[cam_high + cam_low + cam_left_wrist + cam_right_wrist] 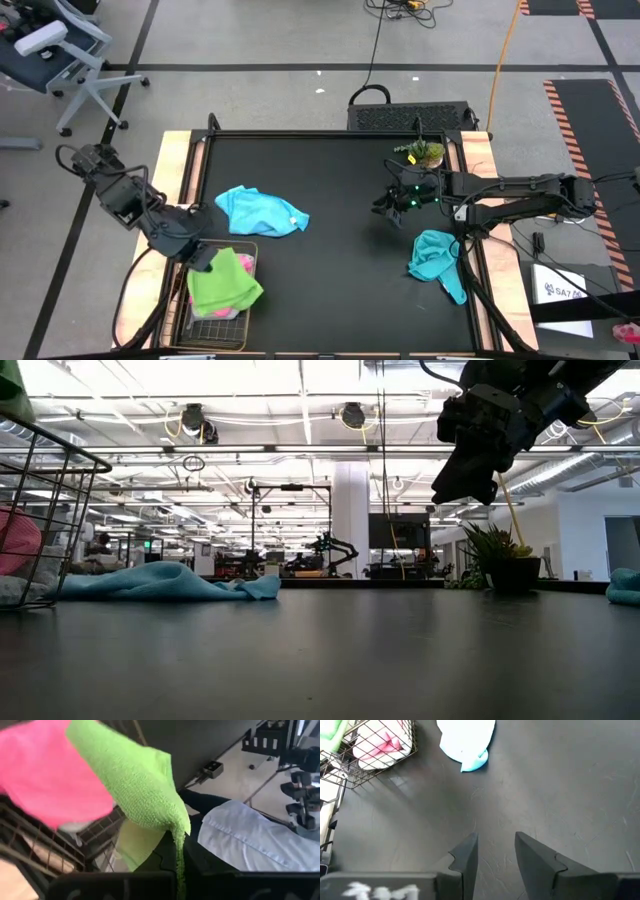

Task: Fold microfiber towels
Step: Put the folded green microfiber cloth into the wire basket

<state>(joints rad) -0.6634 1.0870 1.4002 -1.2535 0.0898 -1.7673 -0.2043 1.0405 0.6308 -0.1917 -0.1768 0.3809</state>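
Observation:
My left gripper [203, 257] is shut on the lime green towel [226, 284] above the wire basket [200, 325] at the table's near left. A pink towel [45, 775] and a pale one [395, 742] lie in the basket. The light blue towel [261, 212] lies crumpled on the black table left of centre. The teal towel [437, 258] lies bunched at the right edge. My right gripper [495, 851] hovers open above the bare table at the right [388, 208], with nothing between its fingers. My left gripper pinches a bunched edge of the lime green towel [176, 836] between its two fingers, slanting downward from the table's left side. The rest of the towel spreads away from the fingers over the basket and the pink towel, and a narrow strip [180, 870] hangs between the fingers.
A small potted plant [425, 153] stands at the far right of the table. A person in a light blue shirt [250, 840] shows beyond the table in the left wrist view. Open black tabletop [340, 270] lies between the two arms.

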